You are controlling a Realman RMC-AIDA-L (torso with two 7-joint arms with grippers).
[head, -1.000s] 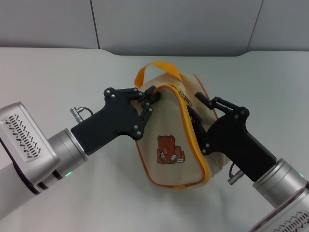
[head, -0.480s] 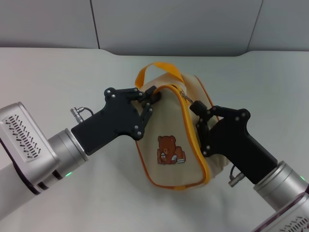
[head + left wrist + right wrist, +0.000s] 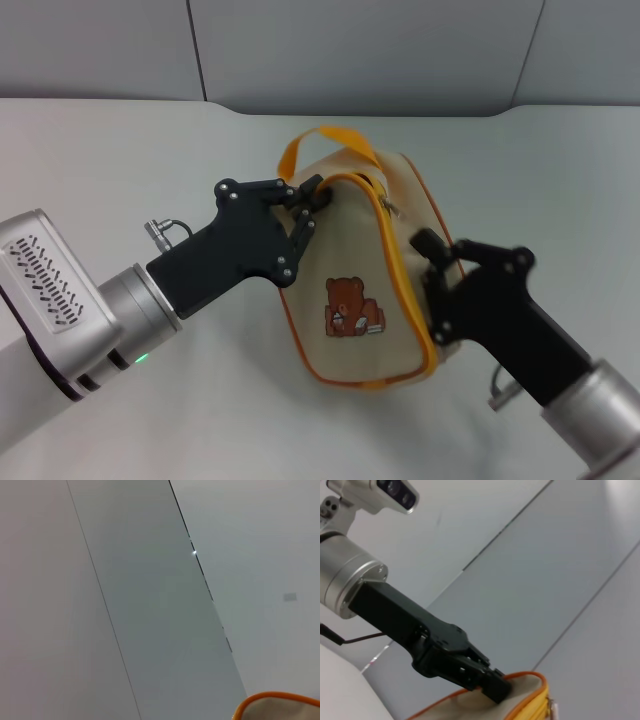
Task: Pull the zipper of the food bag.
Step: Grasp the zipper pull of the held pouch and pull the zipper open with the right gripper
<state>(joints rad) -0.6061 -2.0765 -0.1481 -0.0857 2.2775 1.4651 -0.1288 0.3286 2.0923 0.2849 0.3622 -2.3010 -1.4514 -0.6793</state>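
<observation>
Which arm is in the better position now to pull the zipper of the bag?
Probably the right. The left gripper is clamped on the top corner of the bag, steadying it. The right gripper is beside the orange-edged track, nearer the zipper.

Left claw (image 3: 492, 687) — on food bag (image 3: 520, 705)

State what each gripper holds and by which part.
The left gripper pinches the food bag at its top orange-piped edge near the handle. The right gripper is against the bag's right side; whether it grips anything cannot be told.
</observation>
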